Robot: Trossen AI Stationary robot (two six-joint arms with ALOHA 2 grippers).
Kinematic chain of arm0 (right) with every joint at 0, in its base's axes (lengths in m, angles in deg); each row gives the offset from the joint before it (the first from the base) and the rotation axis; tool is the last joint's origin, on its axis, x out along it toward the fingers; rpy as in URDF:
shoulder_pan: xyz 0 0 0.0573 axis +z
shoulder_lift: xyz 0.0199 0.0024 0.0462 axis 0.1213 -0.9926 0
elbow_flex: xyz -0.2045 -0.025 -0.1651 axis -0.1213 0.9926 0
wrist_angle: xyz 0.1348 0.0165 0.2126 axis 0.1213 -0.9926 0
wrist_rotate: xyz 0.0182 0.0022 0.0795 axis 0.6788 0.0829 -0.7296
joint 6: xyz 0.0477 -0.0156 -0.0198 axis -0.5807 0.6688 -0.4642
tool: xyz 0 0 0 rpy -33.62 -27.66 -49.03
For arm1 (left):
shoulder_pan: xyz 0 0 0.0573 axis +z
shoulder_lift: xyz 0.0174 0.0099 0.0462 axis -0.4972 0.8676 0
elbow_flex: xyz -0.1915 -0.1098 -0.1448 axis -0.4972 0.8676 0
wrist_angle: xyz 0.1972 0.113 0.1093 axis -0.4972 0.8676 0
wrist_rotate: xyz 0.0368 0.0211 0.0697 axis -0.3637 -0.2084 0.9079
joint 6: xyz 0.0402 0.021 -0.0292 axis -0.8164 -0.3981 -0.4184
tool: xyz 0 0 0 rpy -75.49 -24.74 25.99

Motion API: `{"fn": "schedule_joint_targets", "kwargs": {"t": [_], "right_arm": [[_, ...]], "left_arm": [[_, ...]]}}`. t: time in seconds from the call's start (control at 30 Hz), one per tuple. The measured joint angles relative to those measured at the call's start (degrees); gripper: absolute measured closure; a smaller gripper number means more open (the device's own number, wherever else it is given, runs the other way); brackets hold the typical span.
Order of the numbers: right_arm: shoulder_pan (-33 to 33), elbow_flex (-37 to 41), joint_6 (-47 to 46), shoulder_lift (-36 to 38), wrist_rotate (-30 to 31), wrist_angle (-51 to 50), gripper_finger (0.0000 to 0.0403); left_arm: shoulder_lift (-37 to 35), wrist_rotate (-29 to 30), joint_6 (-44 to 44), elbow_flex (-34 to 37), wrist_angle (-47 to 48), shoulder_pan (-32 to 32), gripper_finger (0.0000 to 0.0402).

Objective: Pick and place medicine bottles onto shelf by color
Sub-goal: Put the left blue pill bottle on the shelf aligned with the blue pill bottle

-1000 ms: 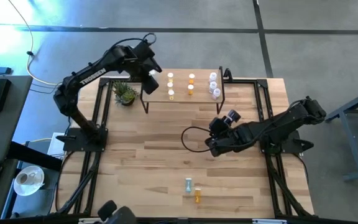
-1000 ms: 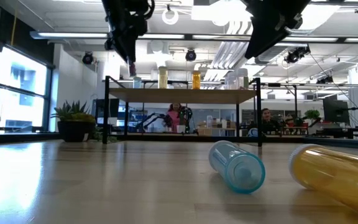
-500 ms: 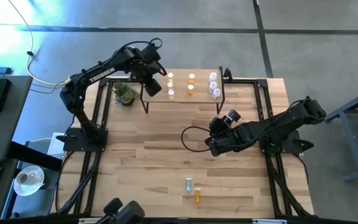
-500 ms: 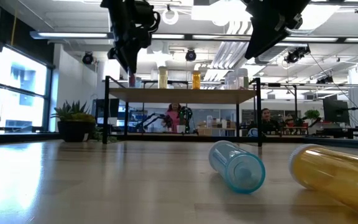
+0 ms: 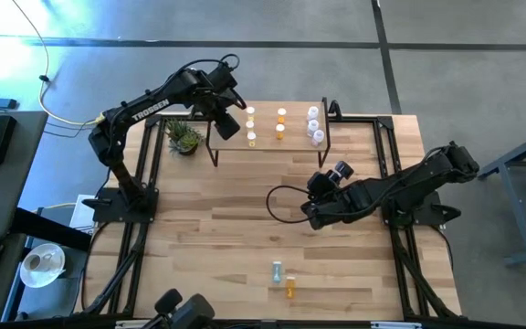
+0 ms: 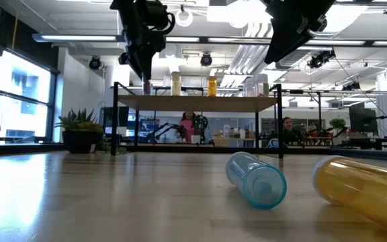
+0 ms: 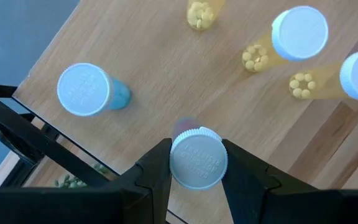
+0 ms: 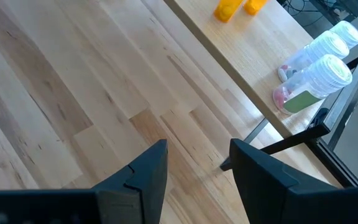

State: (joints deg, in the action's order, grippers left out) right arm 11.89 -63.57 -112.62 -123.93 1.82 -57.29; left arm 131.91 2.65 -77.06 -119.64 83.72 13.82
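Pale slatted tabletop (image 5: 208, 238) fills the high view, with the shelf (image 5: 295, 142) at its far edge. The left gripper (image 5: 229, 124) hangs over the shelf's left end. In the open on the plank I count eight bottles: three yellow (image 5: 250, 111), two orange (image 5: 281, 114) and three clear (image 5: 314, 125) at the shelf's right end. Two more lie on the tabletop well in front of the shelf, one blue bottle (image 5: 278, 271) and one yellow-orange bottle (image 5: 290, 288). The right gripper (image 5: 310, 213) waits high over the tabletop, in front of the shelf's right end.

From the low view, the left gripper reaches down to a bottle at the plank's left end. A potted plant (image 6: 80, 131) stands left of the shelf, and two people sit far behind it.

Through the left wrist view, the pincer is clamped narrow on the white cap of the held bottle (image 7: 197, 158), whose body is hidden beneath it. One standing blue bottle (image 7: 86, 91) is near it on the plank, and three yellow-bodied ones stand farther along.

By the right wrist view, that pincer stands part open with nothing in it, looking toward the shelf's clear group.

My reading: this is the placing step at the shelf's blue end. Next calls for seating the bottle upright, opening, and lifting straight clear of its blue neighbour. The two lying bottles remain to fetch.
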Motion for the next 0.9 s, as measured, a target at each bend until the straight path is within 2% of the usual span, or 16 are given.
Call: {"fn": "schedule_joint_targets", "kwargs": {"t": [0.9], "right_arm": [[0.0, 0.0, -0.5, 0.0, -1.6, 0.1, 0.0238]], "left_arm": [[0.8, 3.0, 1.0, 0.1, 1.6, -1.8, 0.0289]]}}
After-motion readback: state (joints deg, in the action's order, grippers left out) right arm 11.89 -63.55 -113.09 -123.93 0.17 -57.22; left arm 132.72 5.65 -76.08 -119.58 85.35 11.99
